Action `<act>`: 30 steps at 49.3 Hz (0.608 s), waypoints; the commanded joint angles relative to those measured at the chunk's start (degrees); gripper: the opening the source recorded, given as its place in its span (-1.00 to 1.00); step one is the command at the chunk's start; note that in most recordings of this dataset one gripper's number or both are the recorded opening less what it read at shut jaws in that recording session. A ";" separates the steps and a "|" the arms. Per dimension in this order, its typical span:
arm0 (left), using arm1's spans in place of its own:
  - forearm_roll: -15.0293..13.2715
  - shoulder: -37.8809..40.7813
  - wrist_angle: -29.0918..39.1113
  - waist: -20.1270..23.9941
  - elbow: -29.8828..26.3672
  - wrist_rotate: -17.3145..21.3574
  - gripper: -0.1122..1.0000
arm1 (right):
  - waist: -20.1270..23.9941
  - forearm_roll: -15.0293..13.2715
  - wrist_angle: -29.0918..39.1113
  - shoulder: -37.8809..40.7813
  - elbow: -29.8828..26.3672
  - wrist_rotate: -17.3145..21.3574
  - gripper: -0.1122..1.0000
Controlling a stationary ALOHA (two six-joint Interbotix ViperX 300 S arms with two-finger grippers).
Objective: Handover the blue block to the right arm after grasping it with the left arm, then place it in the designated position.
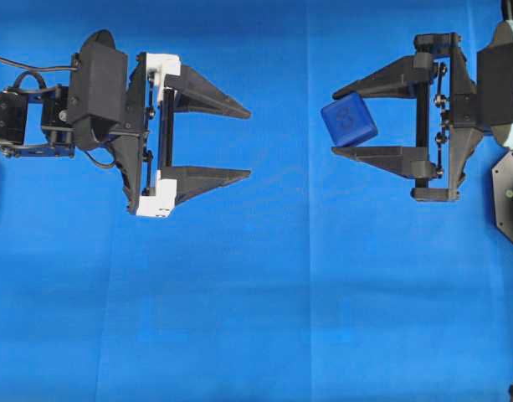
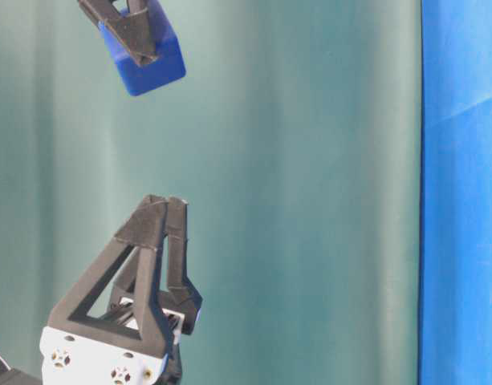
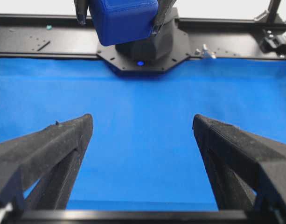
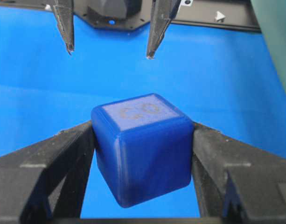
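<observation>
One bright-blue cloth [image 1: 264, 293] covers the whole work surface, with faint fold lines across it. Two black arms reach over it: the left arm [image 1: 89, 100] enters from nine o'clock in the overhead view, the right arm [image 1: 482, 92] from three o'clock, and both are cut off at the frame edges. The left gripper [image 1: 243, 142], with two white brackets [image 1: 160, 75] at its finger bases, stands wide apart with nothing between its fingers. The right gripper [image 1: 338, 121] is clamped on the one blue block [image 1: 349, 121], a finger pressing each side, the cube tilted and lifted clear of the cloth. The two grippers face each other, well apart. A faint marking on the block's upper face is too worn to read with certainty. One teal backdrop [image 2: 310, 160] fills the table-level view.
</observation>
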 commanded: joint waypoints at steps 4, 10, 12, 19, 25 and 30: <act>0.09 -1.14 -0.26 0.00 -0.97 0.00 0.87 | 0.09 0.09 -0.18 -0.26 -0.62 0.00 0.13; 0.09 -1.14 -0.26 0.00 -1.05 0.00 0.87 | 0.09 0.09 -0.18 -0.26 -0.62 0.00 0.13; 0.09 -1.14 -0.26 0.00 -0.97 0.00 0.87 | 0.00 0.00 -0.18 -0.26 -0.62 0.00 0.13; 0.09 -1.14 -0.26 0.09 -0.97 0.00 0.87 | 0.00 0.09 0.18 -0.26 -0.62 0.09 0.13; 0.09 -1.14 -0.26 0.00 -0.97 0.00 0.87 | 0.09 0.09 0.70 -0.26 -0.62 0.18 0.13; 0.09 -1.14 -0.26 0.00 -1.05 0.00 0.87 | 0.09 0.09 0.79 -0.26 -0.62 0.18 0.13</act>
